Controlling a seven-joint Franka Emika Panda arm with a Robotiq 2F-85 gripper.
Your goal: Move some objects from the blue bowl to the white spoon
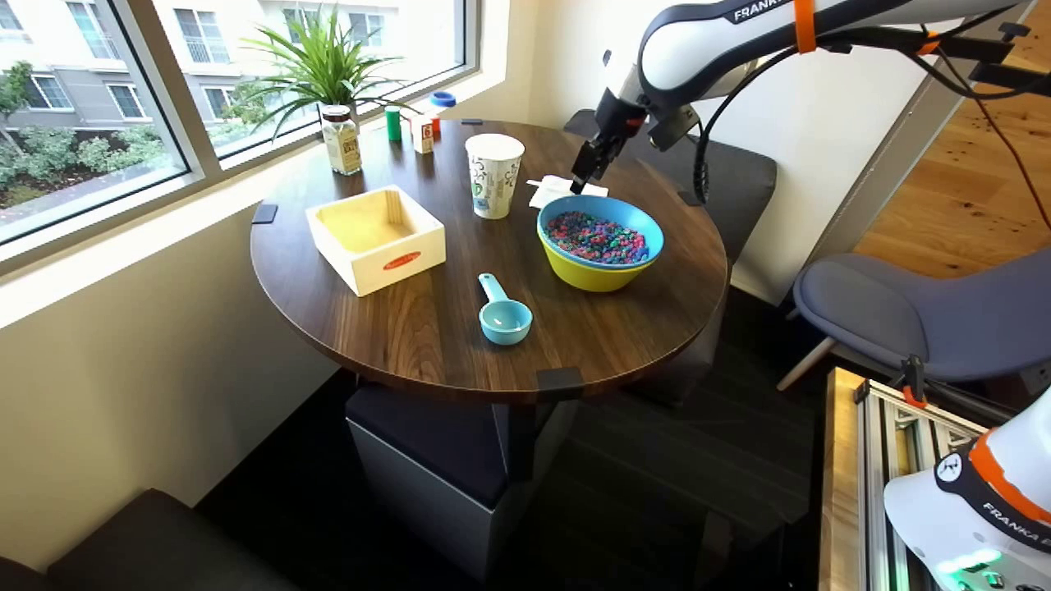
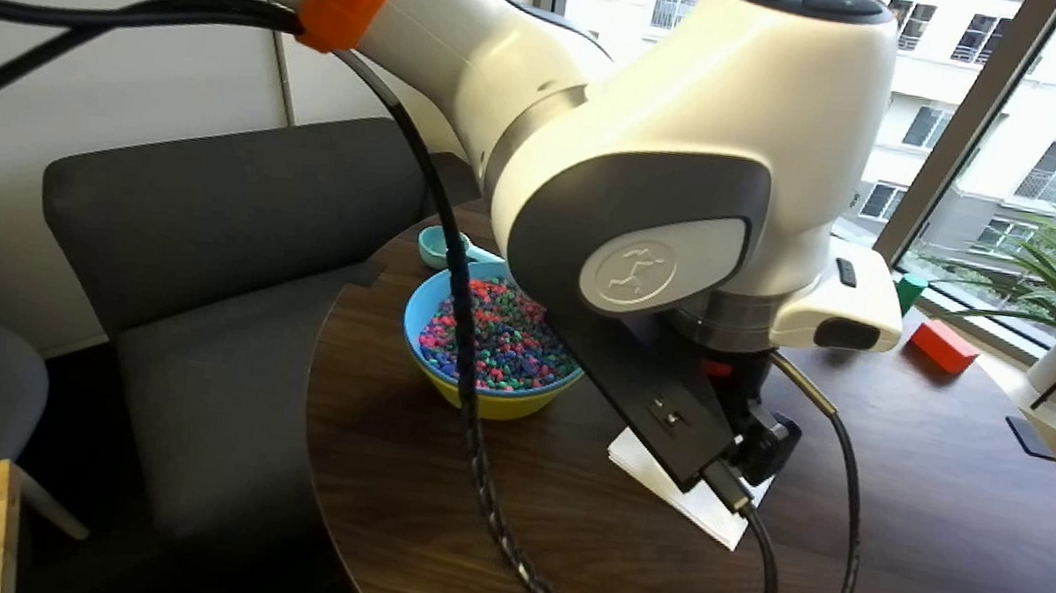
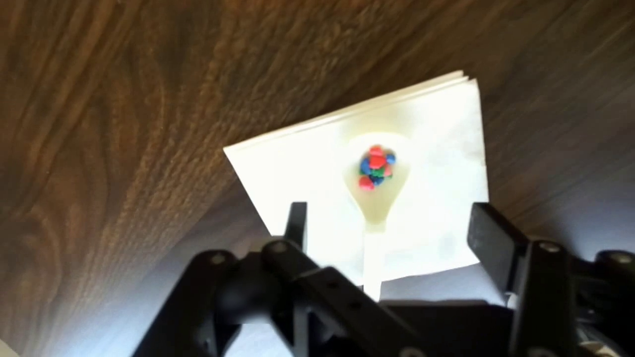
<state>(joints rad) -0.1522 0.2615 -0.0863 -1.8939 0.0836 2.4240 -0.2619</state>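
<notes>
The blue bowl (image 1: 614, 207) has a yellow-green outside and holds many tiny multicoloured pieces (image 1: 595, 236). The bowl (image 2: 427, 309) and its pieces (image 2: 498, 338) also show in an exterior view, partly behind the arm's cable. In the wrist view the white spoon (image 3: 375, 210) lies on white folded napkins (image 3: 317, 193). Several red, blue and green pieces (image 3: 377, 163) lie in the spoon's head. My gripper (image 3: 388, 218) is open and empty. Its fingers are apart above the napkins, one each side of the spoon's handle in that view. In an exterior view the gripper (image 1: 581, 174) is beside the bowl.
A white patterned cup (image 1: 493, 180), a light wooden box (image 1: 402, 258) and a teal scoop (image 1: 505, 322) stand on the round table. A spice jar (image 1: 341, 141), small containers and a plant (image 1: 324, 66) are near the window. A red block (image 2: 943, 346) lies there too.
</notes>
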